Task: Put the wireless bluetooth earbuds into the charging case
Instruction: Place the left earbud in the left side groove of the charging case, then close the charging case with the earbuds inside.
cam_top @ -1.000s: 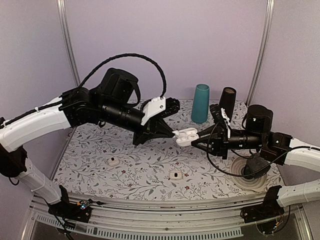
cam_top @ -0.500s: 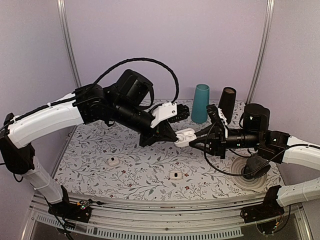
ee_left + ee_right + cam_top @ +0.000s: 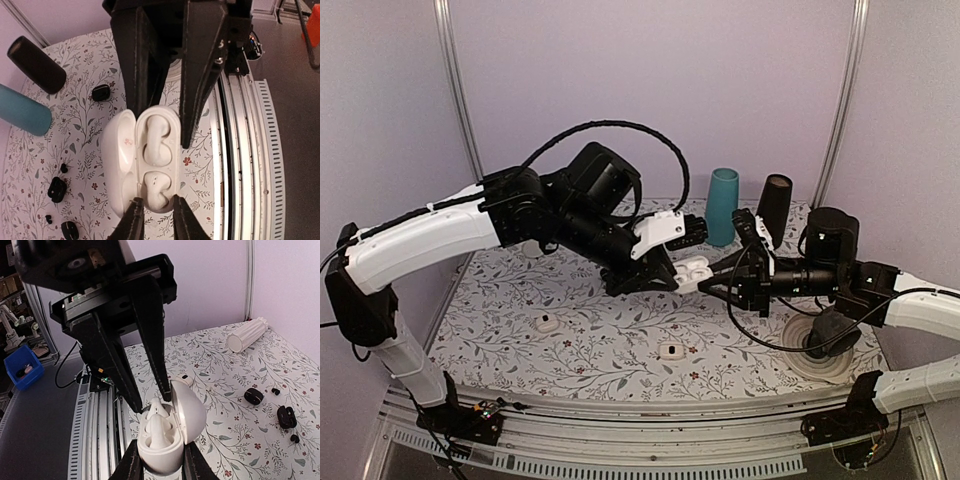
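Note:
The white charging case is held in the air with its lid open; it also shows in the left wrist view and the right wrist view. My right gripper is shut on the case's base. One white earbud sits in a socket. My left gripper comes from the opposite side, its fingertips spread on either side of the other earbud, which sits low in its socket. In the top view the left gripper meets the right gripper at the case.
A teal cup and a dark cylinder stand at the back. Two small white pieces with dark spots lie on the floral table. Several small black pieces lie scattered. A round white disc lies at the right.
My left arm has moved down a little, bringing its fingertips lower at the open case. The right gripper has kept hold of the case, nearly still.

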